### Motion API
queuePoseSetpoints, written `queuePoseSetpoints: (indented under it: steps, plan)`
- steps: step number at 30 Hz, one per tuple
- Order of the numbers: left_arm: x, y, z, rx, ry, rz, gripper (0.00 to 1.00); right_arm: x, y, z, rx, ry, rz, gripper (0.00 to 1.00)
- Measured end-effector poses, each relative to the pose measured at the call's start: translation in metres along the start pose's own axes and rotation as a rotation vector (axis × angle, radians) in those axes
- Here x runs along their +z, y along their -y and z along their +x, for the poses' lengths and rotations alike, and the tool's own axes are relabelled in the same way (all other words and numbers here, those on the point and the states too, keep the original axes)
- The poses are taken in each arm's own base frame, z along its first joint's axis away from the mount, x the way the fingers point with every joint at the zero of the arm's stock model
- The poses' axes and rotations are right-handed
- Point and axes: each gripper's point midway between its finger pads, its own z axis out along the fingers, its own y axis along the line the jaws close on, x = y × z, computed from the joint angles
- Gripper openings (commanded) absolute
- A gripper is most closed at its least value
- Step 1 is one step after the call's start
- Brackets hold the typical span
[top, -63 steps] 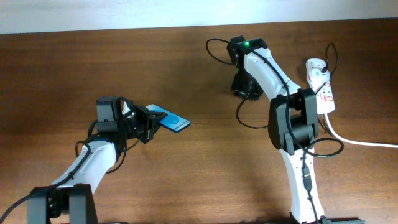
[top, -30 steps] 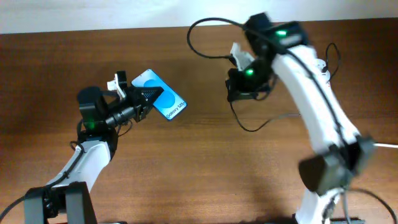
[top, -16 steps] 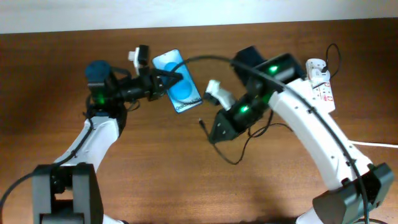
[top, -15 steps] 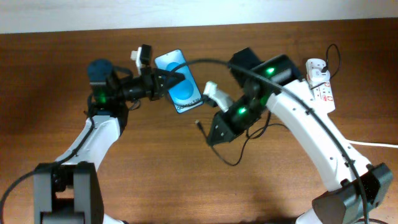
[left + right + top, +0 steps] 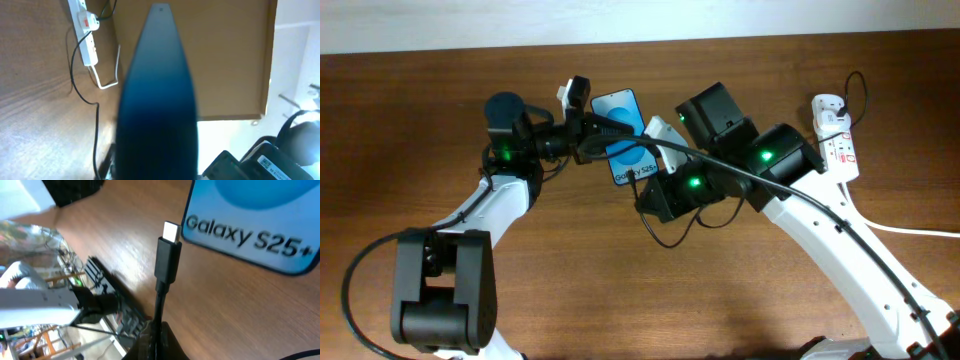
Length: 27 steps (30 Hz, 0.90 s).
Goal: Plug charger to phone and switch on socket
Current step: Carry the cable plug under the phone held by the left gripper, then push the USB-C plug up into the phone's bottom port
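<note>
My left gripper (image 5: 592, 126) is shut on the phone (image 5: 625, 135), a blue-screened smartphone held above the table; in the left wrist view the phone (image 5: 157, 100) fills the middle, edge-on. My right gripper (image 5: 650, 195) is shut on the charger (image 5: 167, 260), its black plug pointing up, its silver tip just beside the phone's bottom edge (image 5: 250, 235), where "Galaxy S25+" reads. The jaws (image 5: 160, 340) pinch the cable below the plug. The thin black cable loops under the arm (image 5: 670, 235). The socket (image 5: 836, 140) lies at the far right, white adapter plugged in.
The socket's thick white cord (image 5: 900, 228) runs off the right edge. The socket also shows in the left wrist view (image 5: 84, 30), far off. The brown wooden table (image 5: 570, 280) spreads below both arms. A white wall runs along the back.
My left gripper carried the phone up and right toward the middle. My right gripper brought the charger plug left and up until its tip sits at the phone's bottom edge.
</note>
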Motion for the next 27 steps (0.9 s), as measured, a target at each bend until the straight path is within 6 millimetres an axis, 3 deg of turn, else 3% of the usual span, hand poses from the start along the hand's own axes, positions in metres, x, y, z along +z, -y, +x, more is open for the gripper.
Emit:
queuePoseSetpoints:
  steps: [3, 8, 27]
  plan:
    - [0.0, 0.005, 0.0, -0.031, -0.002, 0.01, 0.0, 0.0, 0.006, 0.003, 0.086, -0.007, 0.031, 0.04]
    - [-0.012, 0.038, -0.003, 0.077, 0.001, 0.06, 0.0, 0.0, 0.006, 0.008, 0.124, -0.029, 0.034, 0.04]
    - [-0.015, 0.034, -0.006, -0.133, 0.003, 0.053, 0.0, 0.0, -0.006, 0.011, 0.08, -0.048, -0.037, 0.04]
